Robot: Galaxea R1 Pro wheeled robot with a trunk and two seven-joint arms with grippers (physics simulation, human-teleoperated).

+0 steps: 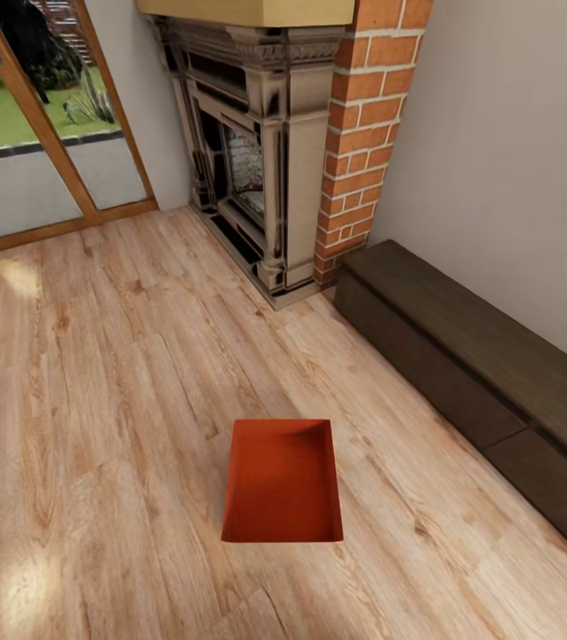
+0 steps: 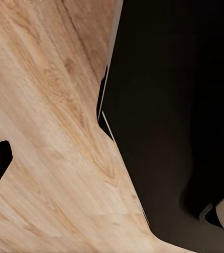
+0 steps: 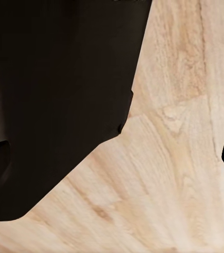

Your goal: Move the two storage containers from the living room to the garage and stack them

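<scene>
one orange-red bin [image 1: 283, 484] sits on the light wood plank floor [image 1: 97, 400] in the lower middle of the head view, open side up, with nothing visible inside it. it stands alone, well apart from everything else in the room.

in the upper middle of that view is a fireplace [image 1: 248, 151] with a dark ornate metal surround, and a red brick column [image 1: 368, 124] runs up its right side. a long, low dark wooden bench [image 1: 479, 373] lies against the white wall [image 1: 515, 160], stretching from the foot of the brick toward the lower right of the frame. in the upper left a glass door with an orange-wood frame [image 1: 61, 133] shows grass and paving outside.

the left wrist view shows the plank floor [image 2: 54, 132] across its left half, with a large black shape [image 2: 175, 116] covering its right half. the right wrist view shows a similar black shape [image 3: 54, 95] in its upper left and plank floor [image 3: 164, 174] over the rest. small dark tips sit at the edges of both wrist views, too little to tell whether either gripper is open or closed.
</scene>
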